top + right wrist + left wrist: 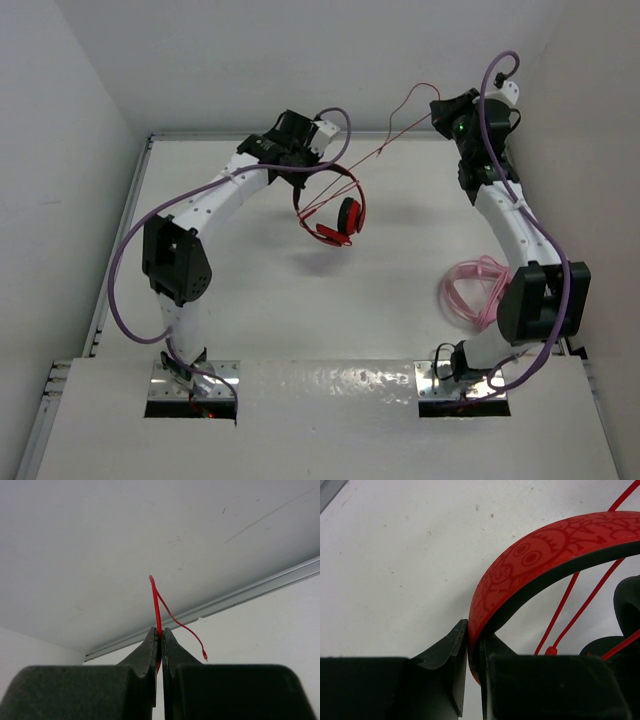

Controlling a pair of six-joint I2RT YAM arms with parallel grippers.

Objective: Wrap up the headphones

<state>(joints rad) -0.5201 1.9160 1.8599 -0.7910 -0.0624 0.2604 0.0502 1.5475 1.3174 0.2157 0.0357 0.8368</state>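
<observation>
Mid-wrap: L gripper (474, 636) clamped on the headband (530, 555) of the headphones (338, 216), R gripper (160, 633) at their 1-2 o'clock pinching cable (390, 146) taut; next, I'd say, R loops it round band w/o slipping.

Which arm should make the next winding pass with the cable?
Right, probably. The right gripper is shut on the cable, stretched straight from the headphones; the left gripper clamps the headband, serving as anchor.
</observation>
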